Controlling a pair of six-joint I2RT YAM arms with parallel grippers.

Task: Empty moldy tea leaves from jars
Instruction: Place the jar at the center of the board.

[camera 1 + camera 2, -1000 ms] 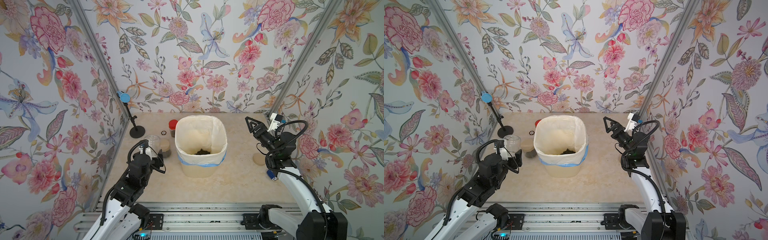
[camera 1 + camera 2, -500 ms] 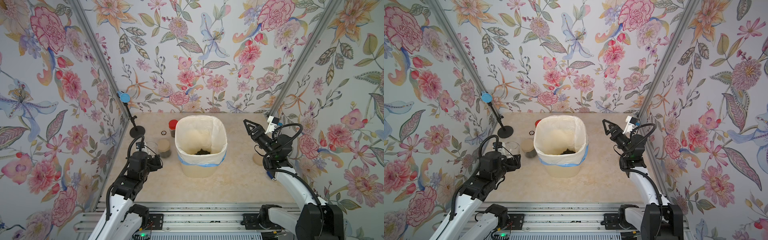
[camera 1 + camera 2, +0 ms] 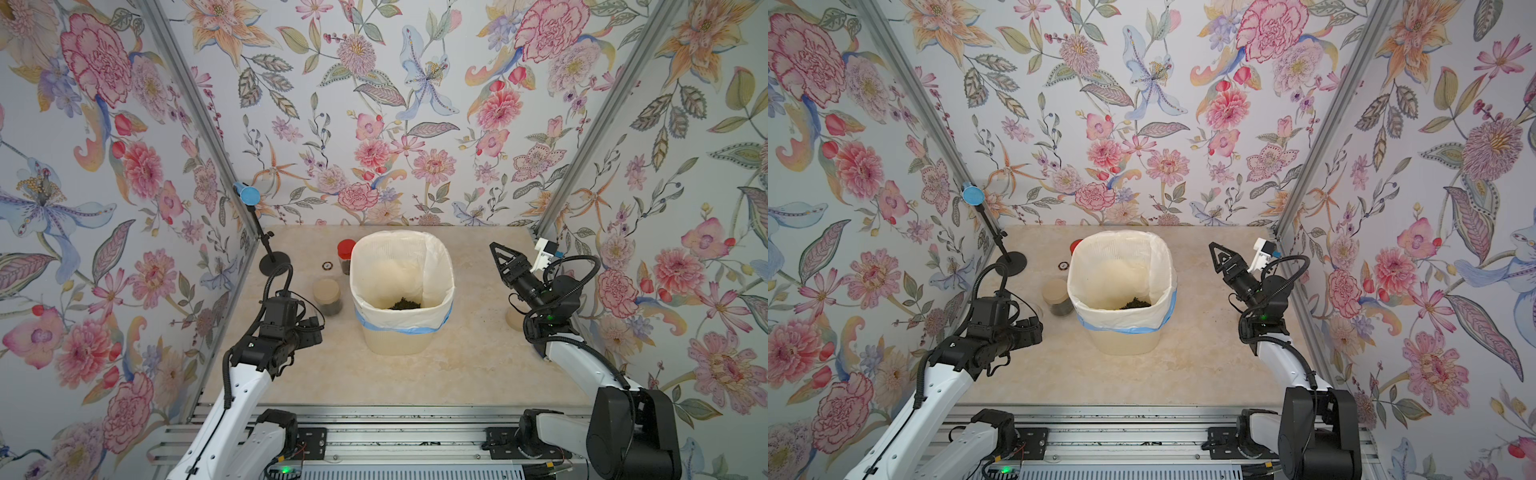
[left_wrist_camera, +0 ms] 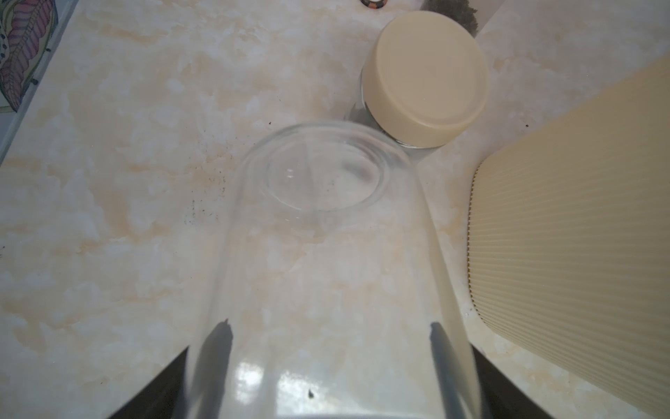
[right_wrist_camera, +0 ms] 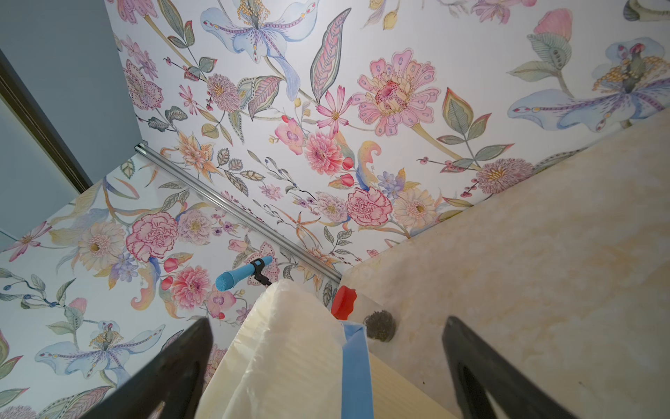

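My left gripper [image 4: 330,324] is shut on an empty clear jar [image 4: 326,235] with no lid, held low over the table with its base pointing away from the wrist. In a top view this gripper [image 3: 311,328] sits left of the bin. Just beyond stands a squat jar with a beige lid [image 3: 327,296], dark tea leaves [image 3: 332,308] in its bottom. A narrower jar with a red cap [image 3: 345,255] stands behind it. More tea leaves [image 3: 405,304] lie inside the bin. My right gripper [image 3: 494,249] hangs open and empty, raised right of the bin.
The cream ribbed bin [image 3: 399,336] with a white liner and blue tape stands mid-table. A loose beige lid [image 3: 514,320] lies under my right arm. A small ring [image 3: 327,265] and a microphone stand [image 3: 274,262] sit at the back left. Flowered walls close three sides.
My left arm has come down and back toward the front left with the clear jar still in its grip. The right gripper has drifted slightly and stays open.
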